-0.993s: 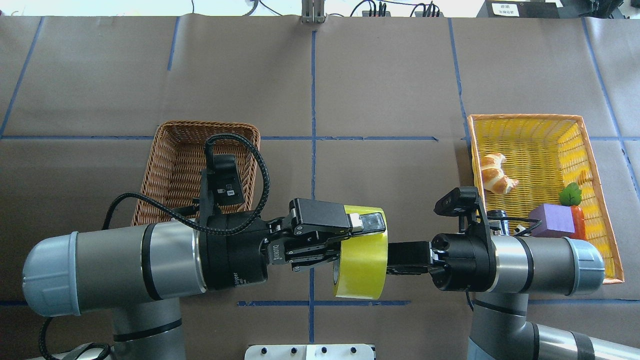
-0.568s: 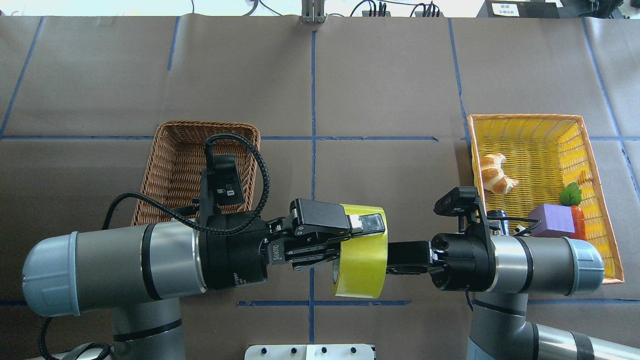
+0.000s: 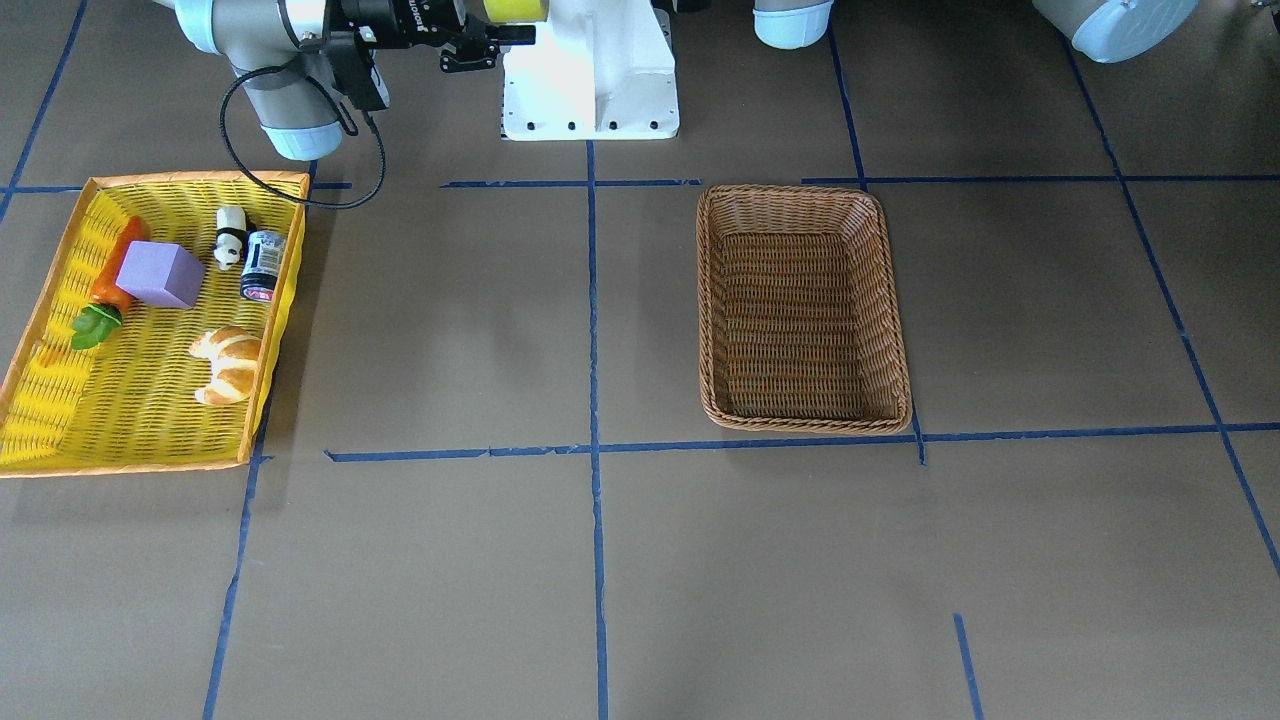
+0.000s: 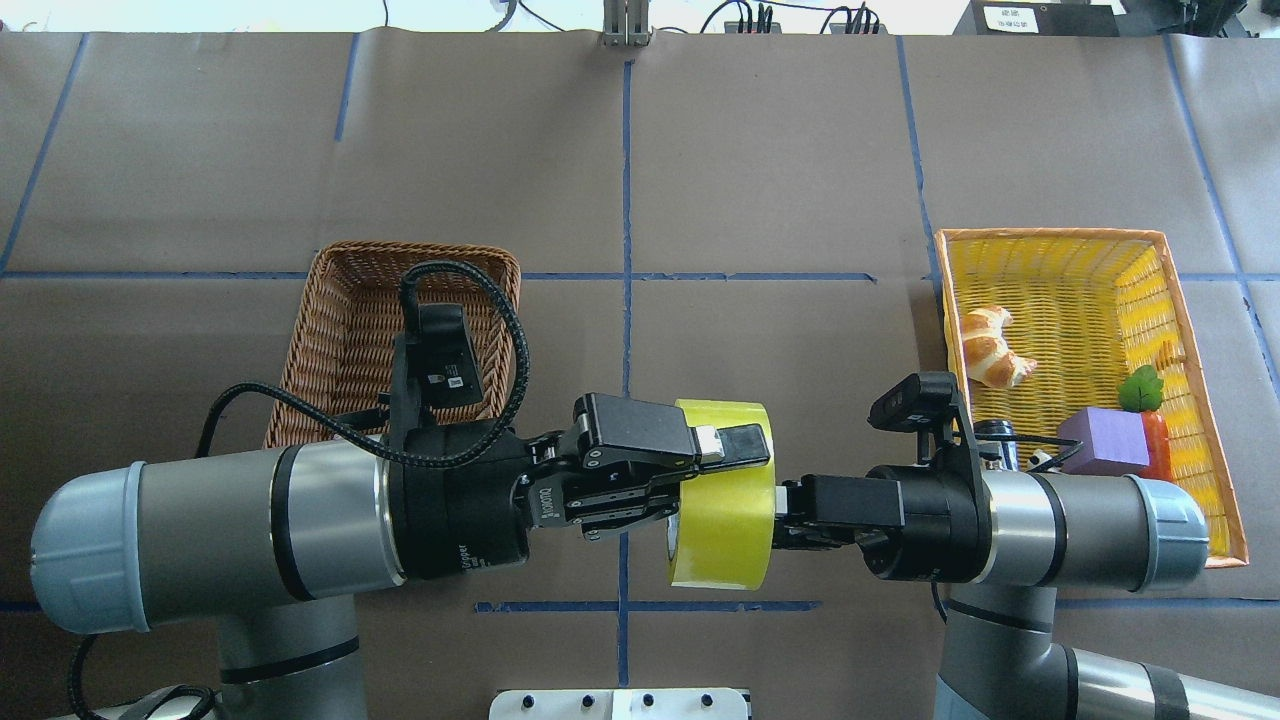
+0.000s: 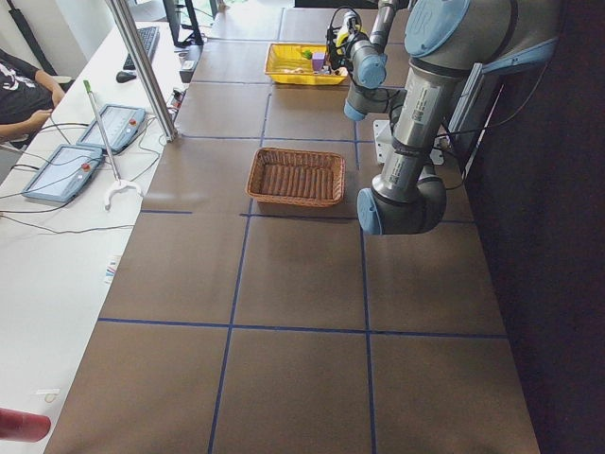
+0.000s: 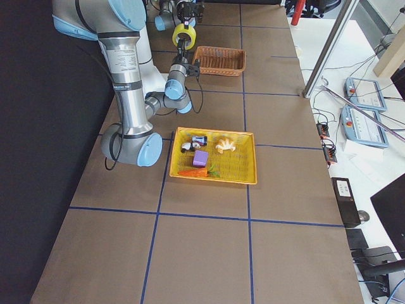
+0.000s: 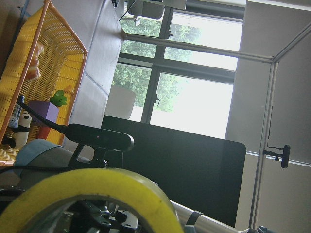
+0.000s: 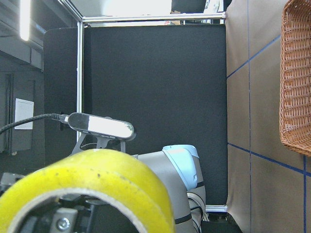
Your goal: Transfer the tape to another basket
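The left gripper (image 4: 720,470) was clamped on the tape (image 4: 735,545), one finger lying across the top of the roll's outer band and the other at its open core, so the roll stood on edge above the table (image 4: 780,150). The right gripper (image 4: 790,510) met the opposite face of the roll, tips touching or just beside it, its jaws spread wide. The basket (image 4: 340,300) lay behind the left gripper, beneath its wrist, away from the robot.
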Controlling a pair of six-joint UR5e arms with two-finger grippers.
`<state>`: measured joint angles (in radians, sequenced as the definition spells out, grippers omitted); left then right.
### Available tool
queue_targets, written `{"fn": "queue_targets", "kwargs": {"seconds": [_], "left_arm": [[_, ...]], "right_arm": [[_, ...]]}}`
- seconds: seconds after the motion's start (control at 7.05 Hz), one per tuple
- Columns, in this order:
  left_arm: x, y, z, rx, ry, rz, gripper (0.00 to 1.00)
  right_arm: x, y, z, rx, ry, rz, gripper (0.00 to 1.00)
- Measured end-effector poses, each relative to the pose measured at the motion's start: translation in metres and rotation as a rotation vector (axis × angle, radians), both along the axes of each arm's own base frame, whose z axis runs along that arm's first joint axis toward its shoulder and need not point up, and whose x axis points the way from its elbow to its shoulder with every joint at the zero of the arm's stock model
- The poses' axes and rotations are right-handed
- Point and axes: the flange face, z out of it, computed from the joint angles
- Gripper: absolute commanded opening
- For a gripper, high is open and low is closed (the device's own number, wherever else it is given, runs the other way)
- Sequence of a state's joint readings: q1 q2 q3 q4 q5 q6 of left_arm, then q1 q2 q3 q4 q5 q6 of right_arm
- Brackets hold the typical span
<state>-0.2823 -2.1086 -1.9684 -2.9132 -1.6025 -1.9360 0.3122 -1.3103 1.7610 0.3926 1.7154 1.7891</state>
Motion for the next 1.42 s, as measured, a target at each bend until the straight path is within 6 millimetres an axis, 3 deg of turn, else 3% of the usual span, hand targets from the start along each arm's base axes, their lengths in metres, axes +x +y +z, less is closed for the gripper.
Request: {"fn": "queue_targets", "kwargs": {"seconds": [0.57,0.85,1.14,1.42], "left_arm": [[-0.018,-0.006,0.001,0.010,0.012,-0.025,0.00],[-0.032,-0.024,0.019,0.004,-0.020,-0.069,0.00],[-0.037,-0.043,0.038,-0.013,-0.075,-0.110,0.00],[-0.036,-0.063,0.058,-0.036,-0.183,-0.145,0.00]], "right_arm": [[0.009,-0.005,0.004,0.005,0.010,0.012,1.00],[0.020,-0.018,0.011,0.014,0.045,0.031,1.00],[0.035,-0.046,0.010,0.036,0.191,0.037,1.00],[0.064,-0.090,0.002,0.029,0.428,0.012,1.00]]}}
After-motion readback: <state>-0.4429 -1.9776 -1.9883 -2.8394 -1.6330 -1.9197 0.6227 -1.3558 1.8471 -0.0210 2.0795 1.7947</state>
